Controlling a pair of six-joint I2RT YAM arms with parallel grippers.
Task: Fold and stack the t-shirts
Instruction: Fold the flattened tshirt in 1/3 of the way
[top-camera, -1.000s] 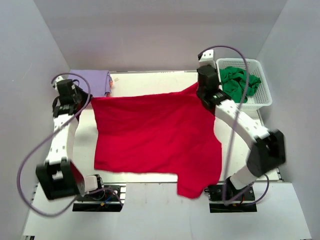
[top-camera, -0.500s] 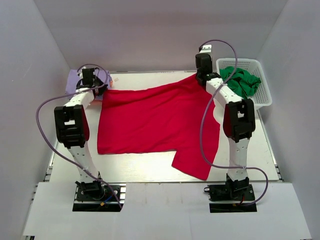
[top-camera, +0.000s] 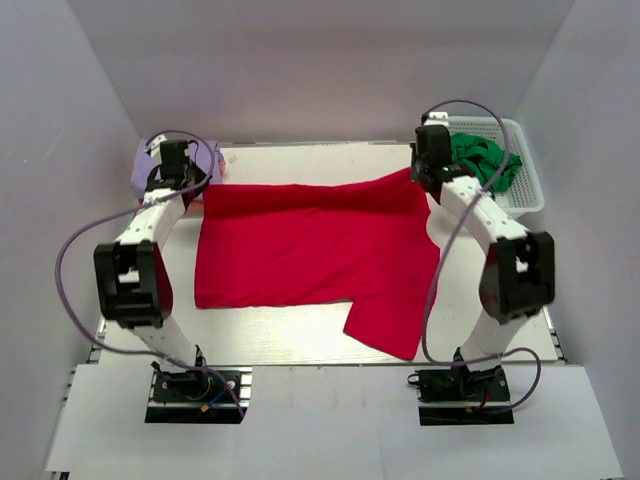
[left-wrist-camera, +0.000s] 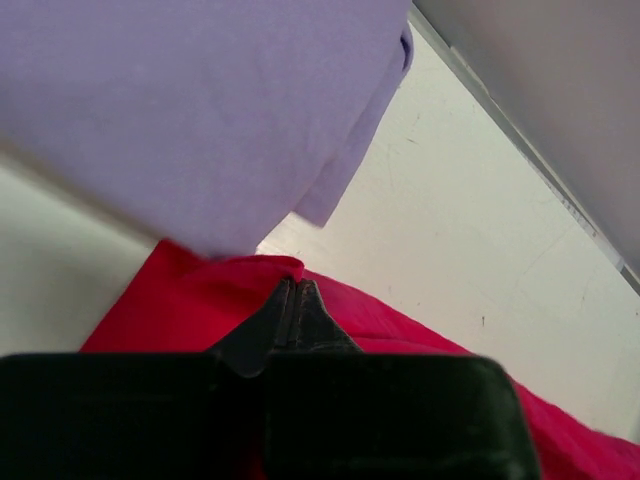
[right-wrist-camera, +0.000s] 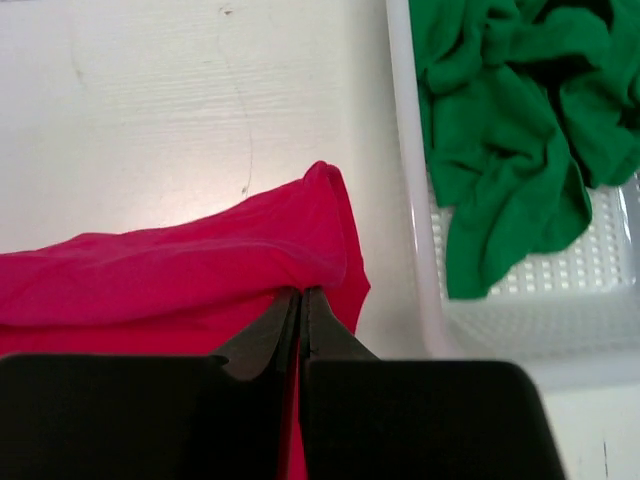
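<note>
Pinching the far corners of the red shirt (top-camera: 300, 250), we had left gripper (left-wrist-camera: 292, 287) and right gripper (right-wrist-camera: 302, 293) clamped on cloth | shirt lay spread on table (top-camera: 300, 160) | judged light, limp, bunch-prone; corners grip best.

My left arm (top-camera: 150, 225) rises from its near base to a raised elbow, and the forearm runs away to the far left corner. My left gripper (left-wrist-camera: 293, 288) is closed, its fingertips pressed together on a fold of the red t-shirt (top-camera: 300, 245). My right arm (top-camera: 480, 210) stands much the same at the far right, elbow high and forearm slanting far and leftward. My right gripper (right-wrist-camera: 302, 295) is clamped on that shirt's edge, its fingers meeting.
</note>
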